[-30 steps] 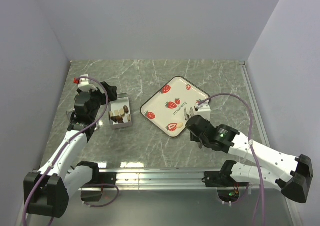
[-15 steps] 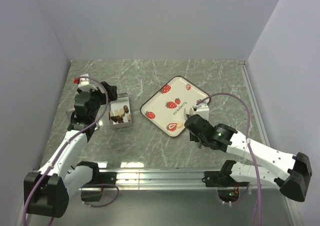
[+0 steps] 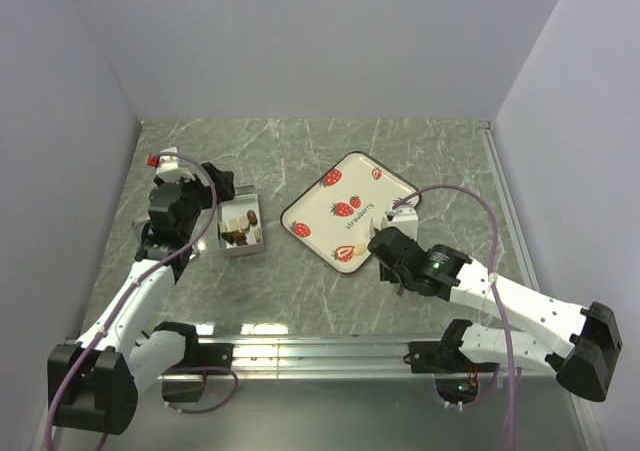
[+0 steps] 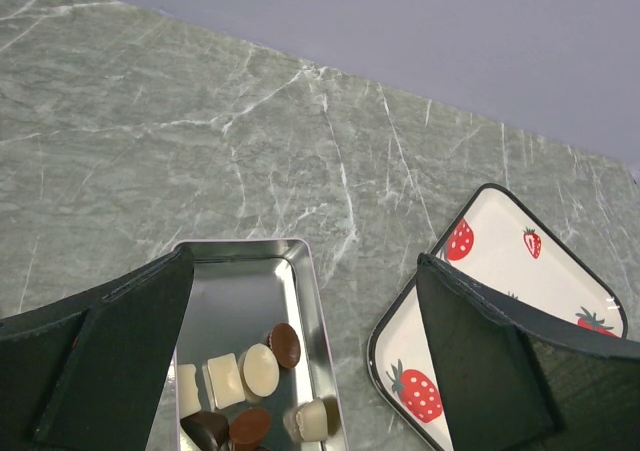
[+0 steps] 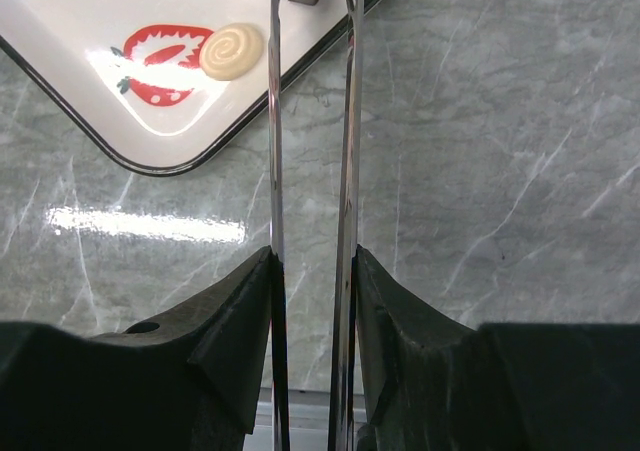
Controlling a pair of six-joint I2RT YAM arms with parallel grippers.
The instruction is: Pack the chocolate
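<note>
Our right fingers pinch tongs at the tray's near edge beside a cream chocolate; our left fingers hang spread by the tin, idle.

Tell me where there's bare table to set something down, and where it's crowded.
Free: the table behind tin and tray; its near stretch in front of both; right of the tray. Crowded: the narrow tin-tray gap, the open left gripper at the tin, the right gripper holding tweezers at the tray's near corner.
</note>
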